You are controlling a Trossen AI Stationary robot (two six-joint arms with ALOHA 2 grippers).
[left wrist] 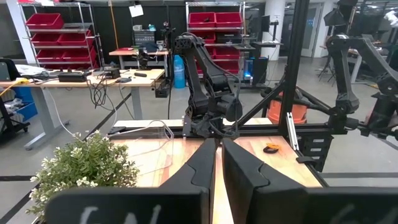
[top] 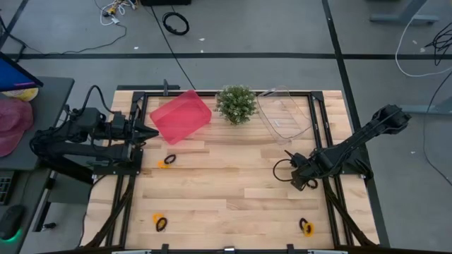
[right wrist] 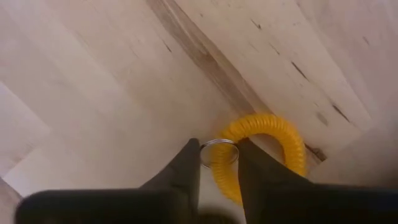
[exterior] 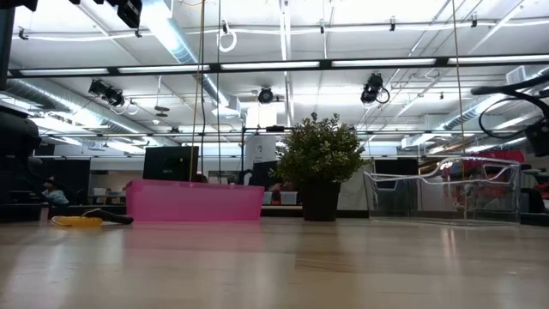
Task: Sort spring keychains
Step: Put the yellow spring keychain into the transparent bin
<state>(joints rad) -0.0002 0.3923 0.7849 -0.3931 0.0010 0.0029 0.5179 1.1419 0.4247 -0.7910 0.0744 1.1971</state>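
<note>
An orange-yellow spring keychain (right wrist: pixel 273 140) with a small metal ring lies flat on the wooden table (top: pixel 233 190), right of the middle. My right gripper (right wrist: pixel 219 149) points down onto it and is closing on it; in the high view the gripper (top: pixel 305 182) hides it. Other keychains lie at the left (top: pixel 167 161), near left (top: pixel 160 223) and near right (top: pixel 306 226). My left gripper (left wrist: pixel 217 163) is shut and empty. It waits level above the table's left edge (top: pixel 145 132). My right gripper is closing on the keychain with its two fingers at the metal ring (right wrist: pixel 219 144) and the coil's end (right wrist: pixel 222 174) just behind it. The fingers come from above, pointing down. The rest of the coil lies flat on the table beside one finger (right wrist: pixel 255 168).
Along the far edge stand a pink bin (top: pixel 180 116), a small potted plant (top: pixel 236 104) and a clear container (top: pixel 284 113). Black frame rails (top: pixel 332 204) run along the table's sides. Bare wood lies between the arms.
</note>
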